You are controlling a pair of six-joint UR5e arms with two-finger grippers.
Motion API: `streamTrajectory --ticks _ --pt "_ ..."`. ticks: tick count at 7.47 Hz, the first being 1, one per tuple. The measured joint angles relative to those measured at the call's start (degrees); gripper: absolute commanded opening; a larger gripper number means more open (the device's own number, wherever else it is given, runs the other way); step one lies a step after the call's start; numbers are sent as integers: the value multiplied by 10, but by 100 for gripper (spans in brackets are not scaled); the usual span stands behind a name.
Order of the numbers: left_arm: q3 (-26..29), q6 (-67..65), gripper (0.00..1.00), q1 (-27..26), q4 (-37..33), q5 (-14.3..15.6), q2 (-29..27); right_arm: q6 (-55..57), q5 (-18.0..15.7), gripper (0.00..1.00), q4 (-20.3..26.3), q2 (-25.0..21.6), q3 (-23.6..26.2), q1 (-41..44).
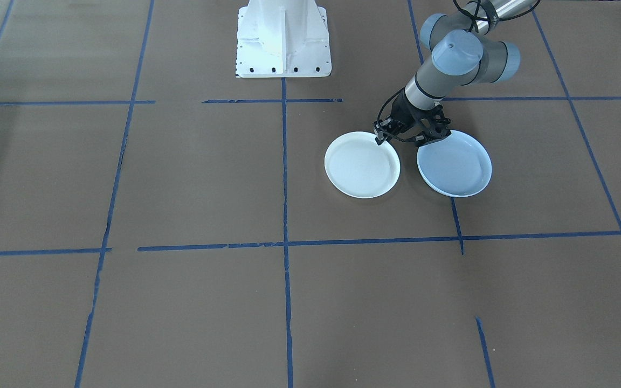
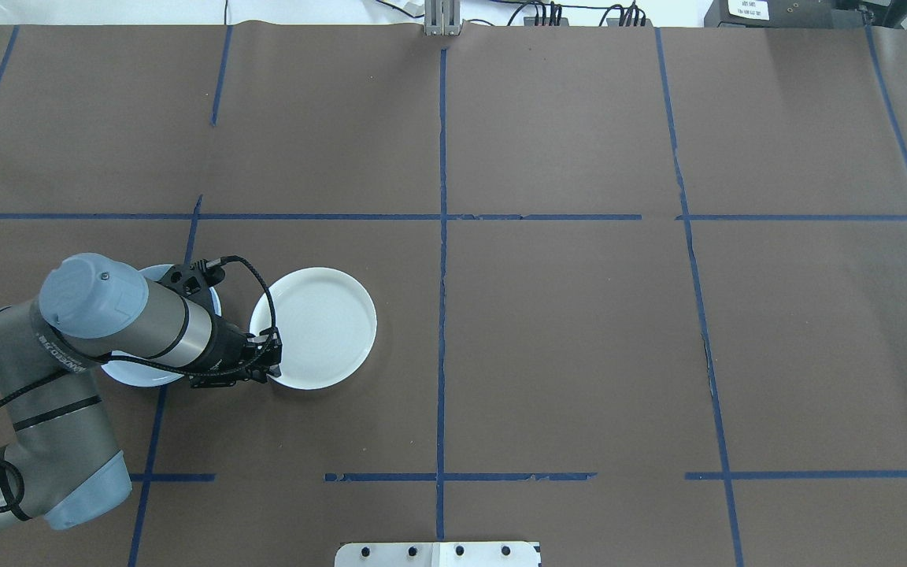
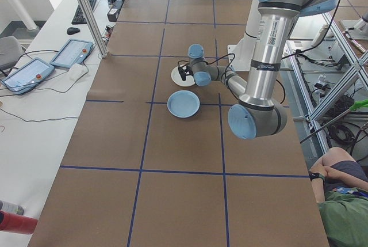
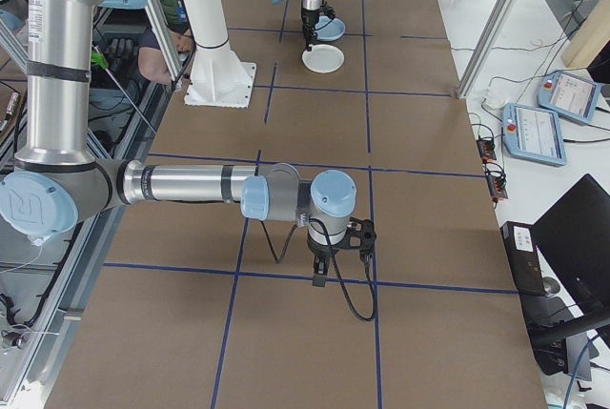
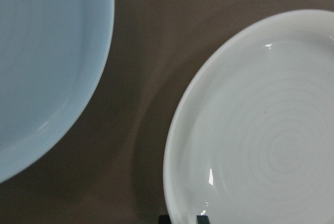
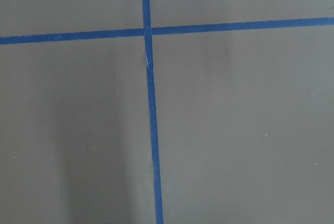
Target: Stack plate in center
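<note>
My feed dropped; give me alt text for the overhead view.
The left arm's end effector sits at the near rim of a white plate. A pale blue plate lies just left, mostly hidden under the arm, on a brown table with blue tape lines.

Beside the smooth, glossy pale blue plate (image 1: 459, 167) lies a white plate (image 1: 361, 167), equally shiny, with faint concentric ridges in its well. Both rest on a matt brown, paper-like table covering (image 1: 197, 178) crossed by strips of blue tape (image 1: 284, 178), whose edges look frayed in places.
</note>
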Motion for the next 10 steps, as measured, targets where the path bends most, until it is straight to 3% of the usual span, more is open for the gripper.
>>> streamTrajectory --ticks 1,4,7,10 --pt "0 0 0 0 -2 0 0 0 0 100 0 0 0 0" --pt "-4 5 0 -3 -5 -9 3 0 0 100 0 0 0 0" --pt "-18 54 0 -50 -60 -79 31 0 0 100 0 0 0 0" --pt "-14 181 0 -148 -132 -167 106 0 0 100 0 0 0 0"
